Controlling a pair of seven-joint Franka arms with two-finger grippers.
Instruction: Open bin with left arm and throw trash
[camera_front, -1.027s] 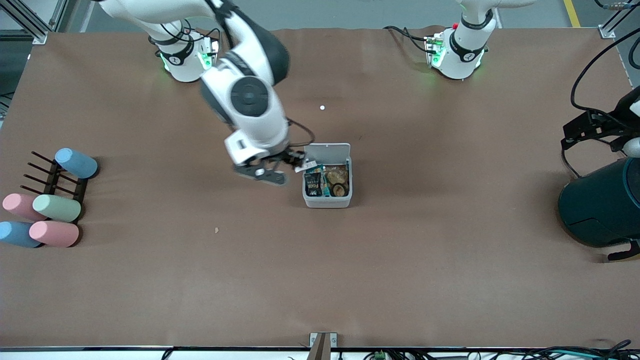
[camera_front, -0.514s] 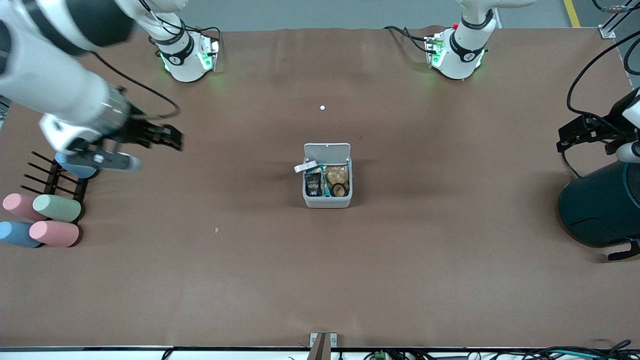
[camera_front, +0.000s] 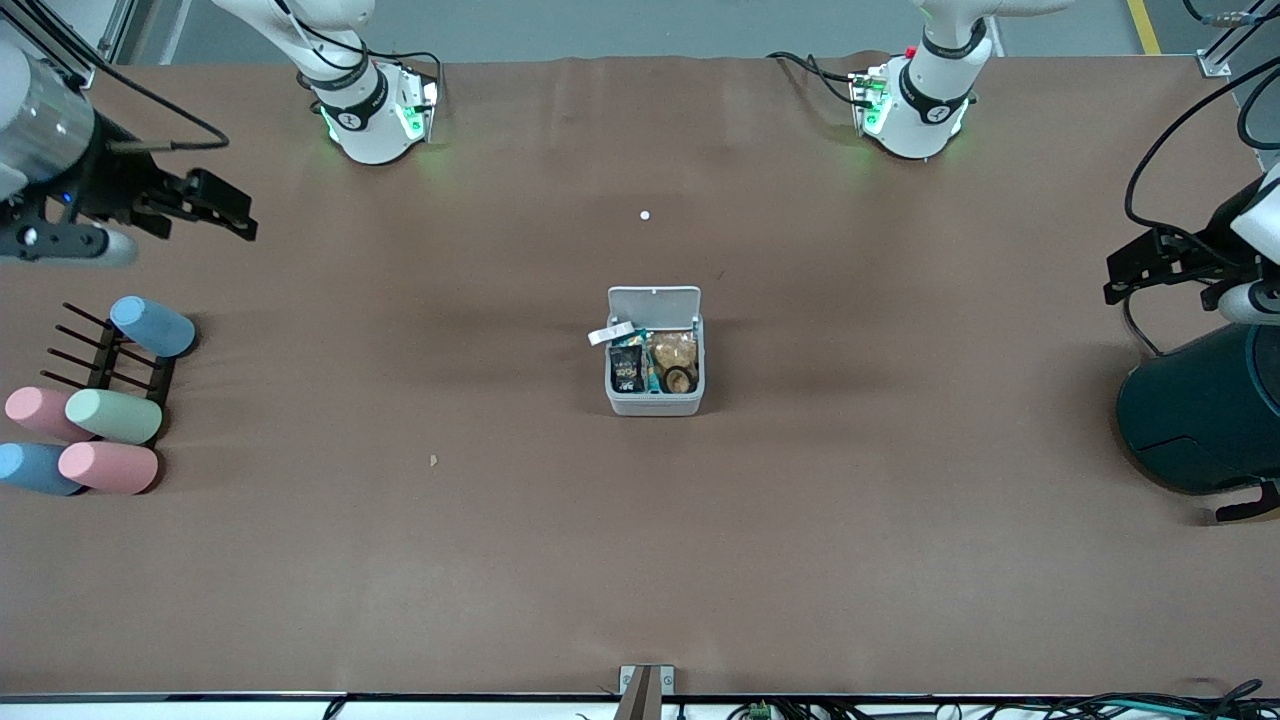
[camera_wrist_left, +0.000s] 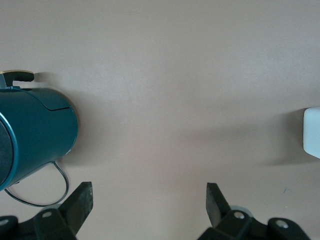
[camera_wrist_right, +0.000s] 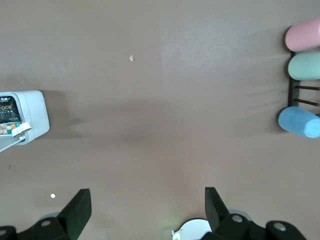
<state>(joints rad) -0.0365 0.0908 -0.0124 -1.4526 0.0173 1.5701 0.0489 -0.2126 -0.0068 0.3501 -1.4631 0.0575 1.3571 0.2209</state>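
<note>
An open white box stands at the table's middle. Inside lie the black snack packet (camera_front: 627, 368) and the dark tape ring (camera_front: 679, 380). The white paper scrap (camera_front: 610, 334) rests on the box's rim, on the side toward the right arm's end. My right gripper (camera_front: 235, 210) is open and empty, high over the right arm's end of the table. My left gripper (camera_front: 1120, 272) is open and empty over the left arm's end, above the teal bin. The box also shows in the right wrist view (camera_wrist_right: 30, 117) and in the left wrist view (camera_wrist_left: 312, 132).
A large dark teal round bin (camera_front: 1200, 410) lies at the left arm's end. A black rack (camera_front: 110, 360) with several pastel cylinders (camera_front: 112, 415) sits at the right arm's end. A tiny white dot (camera_front: 645, 215) and a tan crumb (camera_front: 433, 460) lie on the brown table.
My right gripper left the box's side and swung up and away to the right arm's end of the table. The paper scrap stayed on the box's rim. The left gripper barely shifted.
</note>
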